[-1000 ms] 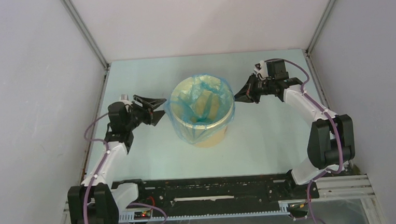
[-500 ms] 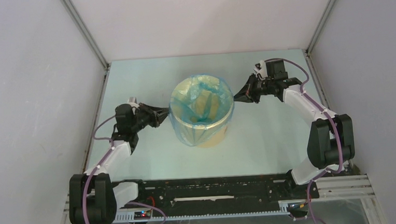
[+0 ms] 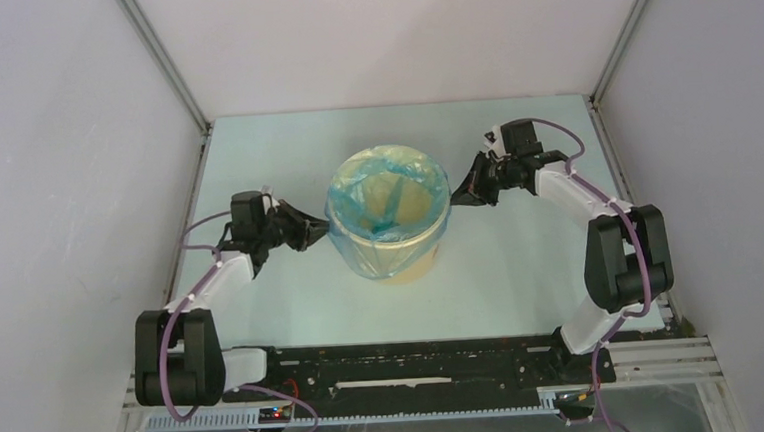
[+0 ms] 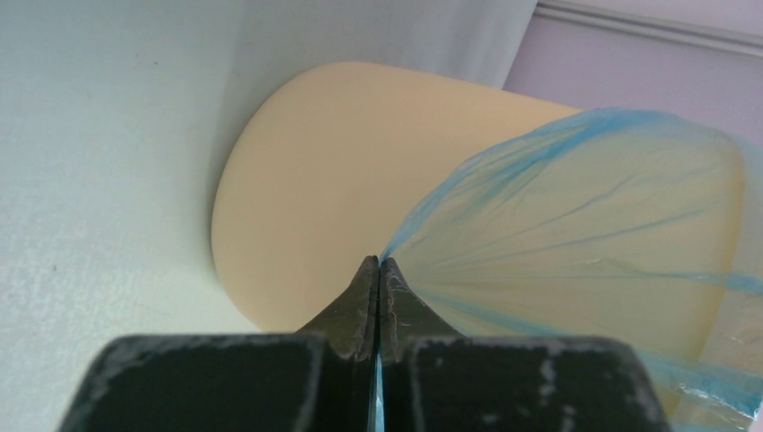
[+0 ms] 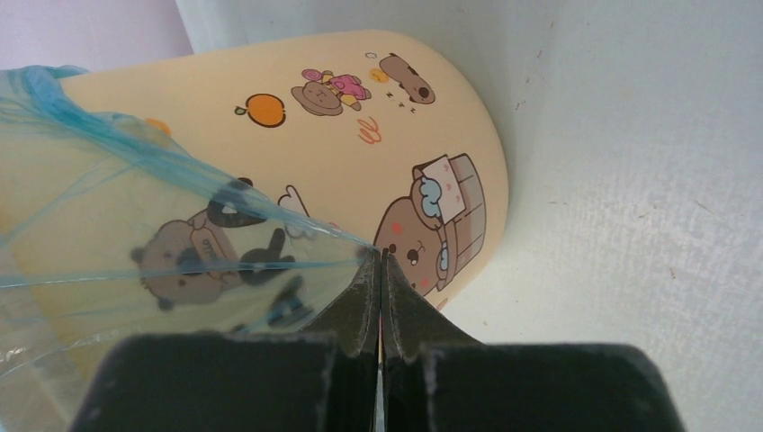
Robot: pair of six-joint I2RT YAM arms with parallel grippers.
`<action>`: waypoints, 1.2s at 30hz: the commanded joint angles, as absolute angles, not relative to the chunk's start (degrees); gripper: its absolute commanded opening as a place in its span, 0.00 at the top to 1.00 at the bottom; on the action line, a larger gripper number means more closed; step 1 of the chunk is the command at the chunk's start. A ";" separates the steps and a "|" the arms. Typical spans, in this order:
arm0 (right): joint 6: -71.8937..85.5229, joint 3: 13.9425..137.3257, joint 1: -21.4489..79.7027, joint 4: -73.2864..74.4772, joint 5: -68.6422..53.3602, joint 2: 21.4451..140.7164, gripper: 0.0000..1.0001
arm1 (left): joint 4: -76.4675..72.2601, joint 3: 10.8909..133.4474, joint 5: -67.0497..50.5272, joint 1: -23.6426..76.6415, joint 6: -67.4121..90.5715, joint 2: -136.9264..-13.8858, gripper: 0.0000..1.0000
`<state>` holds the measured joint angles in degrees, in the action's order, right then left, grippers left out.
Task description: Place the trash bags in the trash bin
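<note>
My left fingers (image 4: 360, 301) are closed tight on a pinch of the thin translucent light-blue plastic bag (image 4: 585, 207), against the left outside wall of the pale yellow-tan round plastic bucket (image 4: 306, 180), which stands mid-counter (image 3: 521, 268). The bag lines the bucket, its hem folded over the rim. My right fingers (image 5: 360, 301) are closed on the hem at the opposite side. The bucket sits straight between both pinches, so I judge the pull should run down the wall, evenly on each side.

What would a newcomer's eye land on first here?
The pale yellow bin at the middle of the table, with a light-blue bag lining it and draped over its rim. The left gripper and right gripper pinch the bag's edge on opposite sides. Cartoon animals decorate the bin's wall.
</note>
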<state>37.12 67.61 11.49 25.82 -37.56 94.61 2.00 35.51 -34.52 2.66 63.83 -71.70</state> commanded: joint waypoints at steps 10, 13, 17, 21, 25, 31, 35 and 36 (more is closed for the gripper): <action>32.55 74.52 10.24 32.03 -42.43 97.83 0.95 | 13.59 45.48 -31.55 3.93 49.97 -74.54 0.86; 29.01 78.01 8.04 41.63 -39.34 94.46 0.72 | 17.14 47.52 -30.92 4.00 48.55 -73.18 0.82; 22.91 85.67 5.83 55.44 -28.80 87.65 0.44 | 18.10 46.66 -30.87 4.44 48.81 -71.39 0.80; 17.09 98.69 5.75 63.68 -25.98 86.50 0.34 | 17.93 45.46 -32.83 5.39 48.87 -72.55 0.81; 17.50 111.02 14.56 64.27 -23.95 88.43 0.32 | 17.60 44.82 -32.58 5.86 49.13 -72.17 0.81; 17.93 116.30 30.71 60.97 -21.01 96.74 0.31 | 17.22 45.36 -33.25 6.81 49.73 -73.70 0.79; 15.36 115.96 40.11 59.15 -10.47 102.02 0.30 | 16.74 44.84 -33.41 6.99 50.12 -74.27 0.78; 14.92 115.03 41.72 58.36 -7.25 103.07 0.29 | 16.11 44.53 -33.85 6.99 50.81 -74.45 0.78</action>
